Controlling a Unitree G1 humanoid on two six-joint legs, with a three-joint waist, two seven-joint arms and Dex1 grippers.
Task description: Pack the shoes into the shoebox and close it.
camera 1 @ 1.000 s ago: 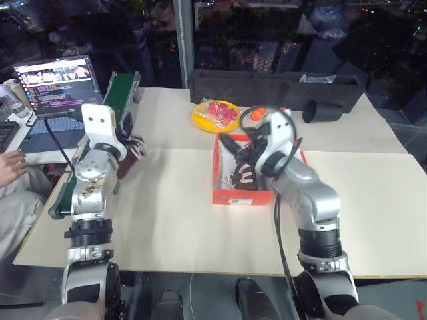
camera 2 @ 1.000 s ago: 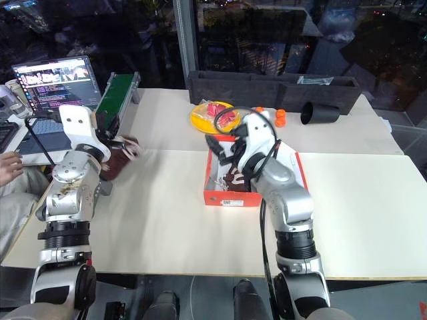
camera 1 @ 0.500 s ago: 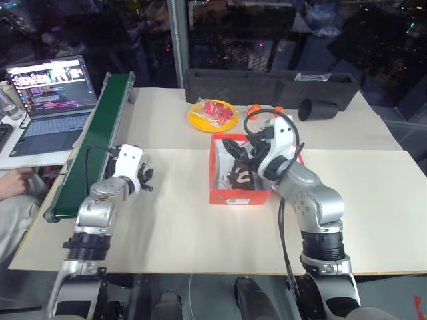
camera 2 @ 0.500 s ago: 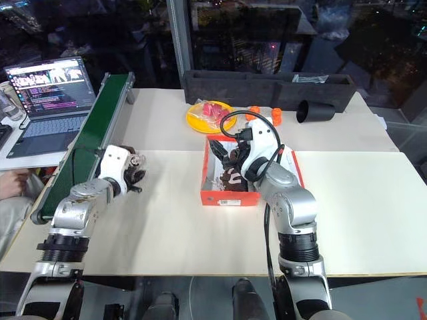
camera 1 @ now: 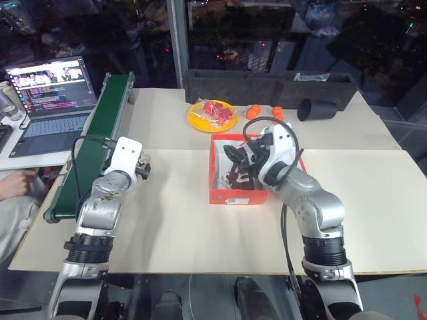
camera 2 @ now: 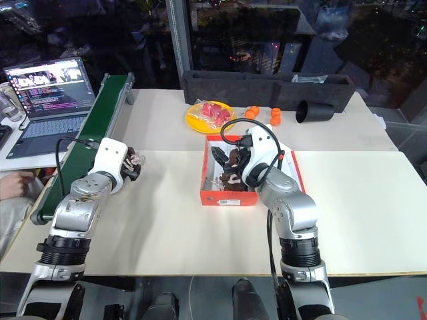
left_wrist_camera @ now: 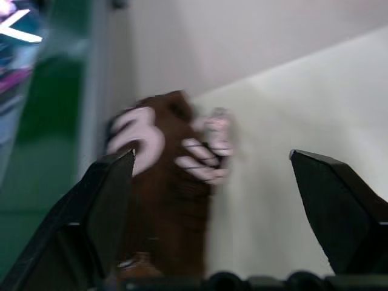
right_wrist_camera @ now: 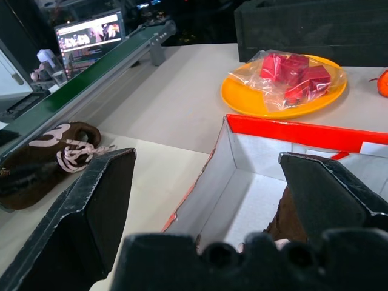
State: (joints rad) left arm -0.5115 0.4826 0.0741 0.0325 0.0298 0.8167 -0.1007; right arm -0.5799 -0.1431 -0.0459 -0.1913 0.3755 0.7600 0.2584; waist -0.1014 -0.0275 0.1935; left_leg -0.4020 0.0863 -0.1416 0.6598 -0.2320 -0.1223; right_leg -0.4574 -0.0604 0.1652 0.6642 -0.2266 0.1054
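Note:
The red-orange shoebox (camera 1: 230, 195) stands open in the middle of the table. One dark brown shoe (camera 1: 235, 179) lies inside it, seen also as shoe leather (right_wrist_camera: 292, 219) in the right wrist view. My right gripper (camera 1: 241, 155) hangs open just above the box's inside, fingers wide (right_wrist_camera: 91, 206). The other shoe (left_wrist_camera: 163, 206) lies on the table beside the green belt, off-white laces (right_wrist_camera: 76, 153) showing. My left gripper (camera 2: 131, 163) is low over this shoe and open; the shoe sits between its spread fingers (left_wrist_camera: 103, 200), closer to one of them.
A green conveyor belt (camera 1: 93, 143) runs along the table's left edge, with a laptop (camera 1: 50, 83) beyond it. A yellow plate (camera 1: 213, 115) of red packets, two oranges (camera 1: 252, 112), a black cup (camera 1: 319, 110) and a long dark tray (camera 1: 267, 83) stand behind the box. A person's hand (camera 1: 17, 183) rests at far left.
My left arm came down from a raised pose with the shoe, and its gripper opened. The shoe now lies on the table. The right arm barely moved; the camera shifted.

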